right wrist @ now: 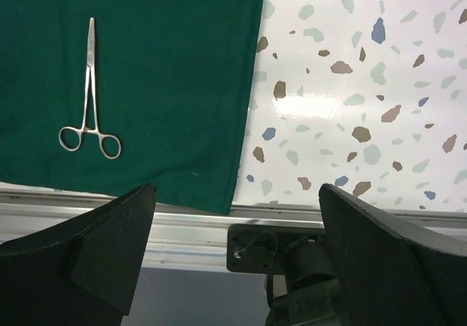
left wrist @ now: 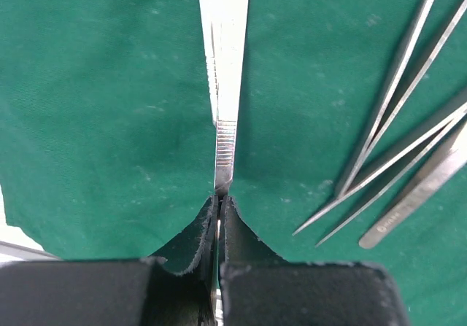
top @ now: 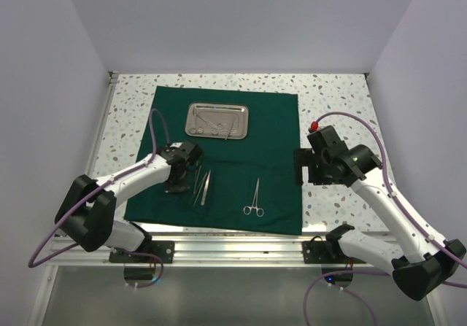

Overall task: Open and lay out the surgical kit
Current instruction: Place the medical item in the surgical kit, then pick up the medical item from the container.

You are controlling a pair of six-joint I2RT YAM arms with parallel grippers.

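**A:** From above, where does the kit lie?

**B:** The dark green cloth wrap (top: 270, 133) is spread flat on the speckled white tabletop (top: 336, 96). Bare table runs along its left, far and right edges. The small shiny rectangular steel tray (top: 217, 119) sits near the far edge with slim instruments in it. The slim silver tweezers (top: 203, 186) and the silver ring-handled forceps (top: 254, 199) lie toward the front edge, apart from each other.

**A:** And the left wrist view?

**B:** The left gripper (left wrist: 219, 200) is clamped on the near end of a flat silver scalpel-like handle (left wrist: 228, 85). The tweezers lie to its right without touching it. The cloth's edge shows at lower left.

**A:** The right wrist?

**B:** The right gripper (right wrist: 237, 191) has its fingers spread wide and holds nothing, above the cloth's right front corner. The forceps lie well inside that edge, with bare tabletop to the right. An aluminium rail (right wrist: 182, 227) borders the front.
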